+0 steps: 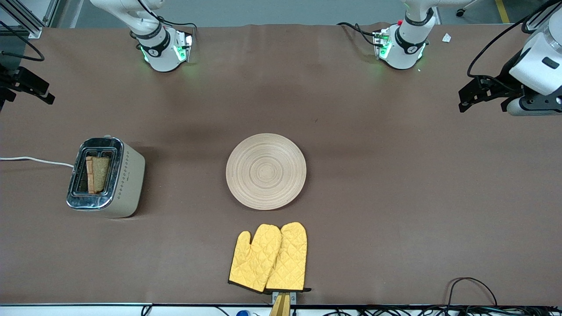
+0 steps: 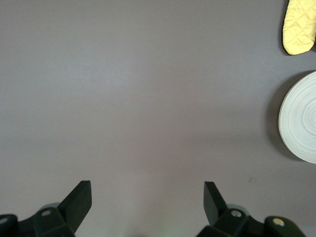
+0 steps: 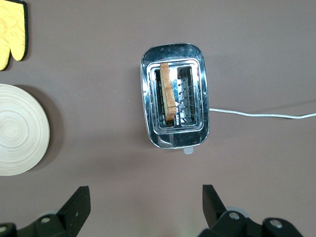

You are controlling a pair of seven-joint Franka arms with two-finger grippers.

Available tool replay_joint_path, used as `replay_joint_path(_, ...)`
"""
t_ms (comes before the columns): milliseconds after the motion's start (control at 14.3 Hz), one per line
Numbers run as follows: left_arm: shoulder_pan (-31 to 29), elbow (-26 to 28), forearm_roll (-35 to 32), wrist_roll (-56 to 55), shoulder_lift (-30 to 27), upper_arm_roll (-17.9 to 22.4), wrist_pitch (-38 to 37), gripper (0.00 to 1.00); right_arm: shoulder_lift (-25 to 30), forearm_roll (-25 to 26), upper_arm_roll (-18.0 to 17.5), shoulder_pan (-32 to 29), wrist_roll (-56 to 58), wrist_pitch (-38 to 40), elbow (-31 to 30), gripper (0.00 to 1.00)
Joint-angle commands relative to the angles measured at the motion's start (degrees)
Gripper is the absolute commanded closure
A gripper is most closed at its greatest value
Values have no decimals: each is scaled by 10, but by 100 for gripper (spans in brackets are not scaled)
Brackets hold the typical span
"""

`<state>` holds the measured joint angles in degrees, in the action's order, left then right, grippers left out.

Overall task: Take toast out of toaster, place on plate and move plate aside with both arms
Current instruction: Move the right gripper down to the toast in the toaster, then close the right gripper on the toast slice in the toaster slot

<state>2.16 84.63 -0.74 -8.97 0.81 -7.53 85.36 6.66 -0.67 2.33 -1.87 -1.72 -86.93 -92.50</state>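
Toast: the squarish light brown speckled slice of toast (image 1: pixel 97 174) with a darker crust stands upright in one slot of the toaster, its top edge poking above the chrome
Toaster: the small boxy cream-beige toaster (image 1: pixel 106 177) with a shiny chrome top and white cord (image 1: pixel 35 160) sits toward the right arm's end of the brown counter (image 1: pixel 395 197)
Plate: the round pale wooden plate (image 1: pixel 266 171) with ring grooves lies bare mid-counter, well apart from the toaster
Progress: nothing looks done yet; the toast is not lifted, the plate not loaded or shifted, so every step is left
Right hand: the black right hand (image 3: pixel 143 205) hangs high over the counter, away from the toaster, fingers spread wide, holding nothing
Left hand: the black left hand (image 2: pixel 147 200) hangs over bare counter toward the left arm's end, fingers spread wide, empty
Around: a pair of yellow quilted oven mitts (image 1: pixel 268 258) lies nearer the front camera than the plate
In the way: nothing seems to block the path from toaster to plate; the mitts lie near the plate and may limit moving it that way
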Motion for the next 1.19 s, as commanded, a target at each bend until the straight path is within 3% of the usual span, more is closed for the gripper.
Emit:
replay_joint_path(0,-2,-10,-8,11,8,-1,-7,0,-9,-2,-2,-11,4,-2,7,0)
replay_joint_path(840,-1,-10,-5,11,28,-2,0,0,-233,-12,0,-46,51,-103,-4,0)
replay_joint_path(980,-1,-9,-5,11,28,-2,0,0,-251,-19,-2,-43,51,-110,-4,7)
replay_joint_path(1120,-2,-10,-5,12,27,-2,0,0,-264,-23,-2,-42,51,-123,-4,22)
